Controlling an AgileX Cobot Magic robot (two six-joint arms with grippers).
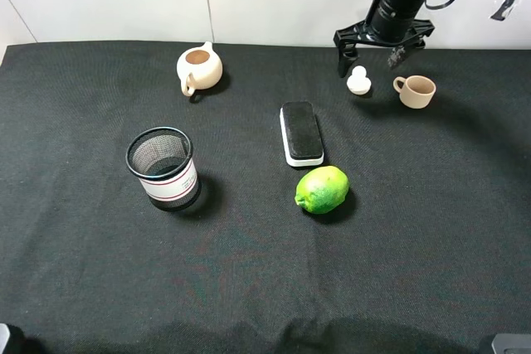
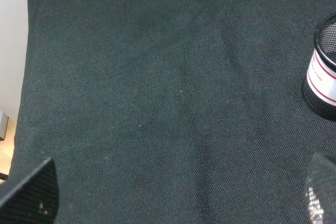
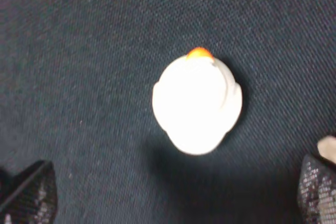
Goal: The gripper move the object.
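Beside cup (image 1: pixel 416 90), duck figure on cloth (image 1: pixel 249 279) under right end effector (image 1: pixel 370 61), fingers apart; teapot (image 1: pixel 199 68) open-topped, mesh holder (image 1: pixel 163 167) upright

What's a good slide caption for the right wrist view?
Open gripper poised over the white duck figure on black cloth.

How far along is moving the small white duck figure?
Done: the approach only. The white duck figure sits ungrasped on the cloth beside the cup. In hand: the right gripper hovers open above it. Remaining: lower, close, lift, carry.
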